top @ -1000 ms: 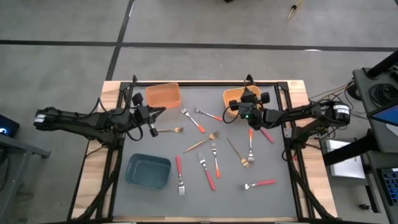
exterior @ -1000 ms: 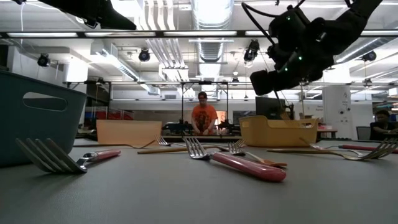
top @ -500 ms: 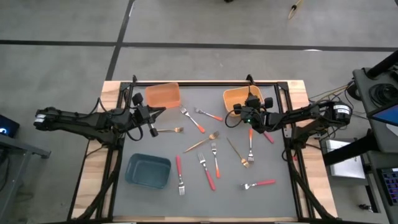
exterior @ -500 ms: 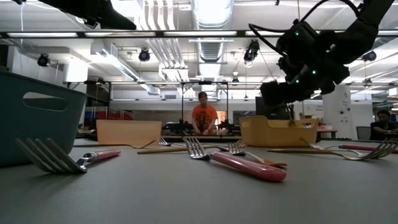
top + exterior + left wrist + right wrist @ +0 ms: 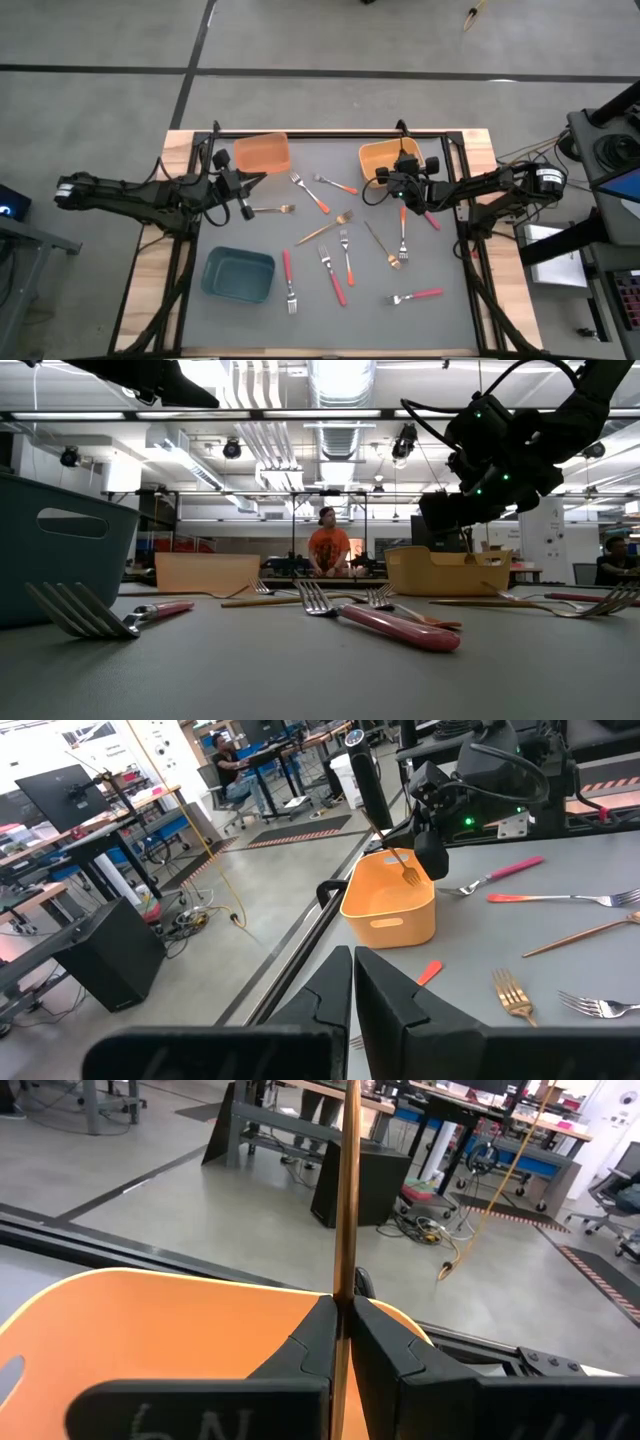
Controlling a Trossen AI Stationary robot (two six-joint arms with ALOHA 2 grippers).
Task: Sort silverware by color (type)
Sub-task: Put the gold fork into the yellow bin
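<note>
Right gripper (image 5: 393,180), upper right of centre in the high view, is clamped on a gold fork (image 5: 346,1190) above the yellow-orange bin (image 5: 378,155). Centre it over the bin, then release low. Left gripper (image 5: 246,192) closed, empty, mid-left.

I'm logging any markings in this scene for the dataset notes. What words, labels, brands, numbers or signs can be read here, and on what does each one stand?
"6N", or something like it: pale handwritten marks on the right gripper body, cut off at the picture's edge, so the reading is uncertain.
Signs and screens in the room behind the table: too small and blurred to read.
Forks, bins and table: no text visible.
</note>
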